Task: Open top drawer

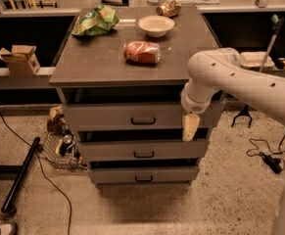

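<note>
The top drawer (107,115) is the widest grey front of the cabinet, just under the tabletop, with a small dark loop handle (143,121) at its centre. It sits pushed in, with a dark gap above it. My gripper (190,127) hangs from the white arm (240,80) in front of the right end of the top drawer front. It is well to the right of the handle and holds nothing. Two narrower drawer fronts (143,151) lie below.
On the cabinet top (98,62) lie a green bag (95,21), a white bowl (156,25), a red can (142,52) on its side and a crumpled brown item (169,8). A wire basket (59,148), a black pole (19,175) and a cardboard box (19,58) are to the left. Cables (264,155) lie on the floor to the right.
</note>
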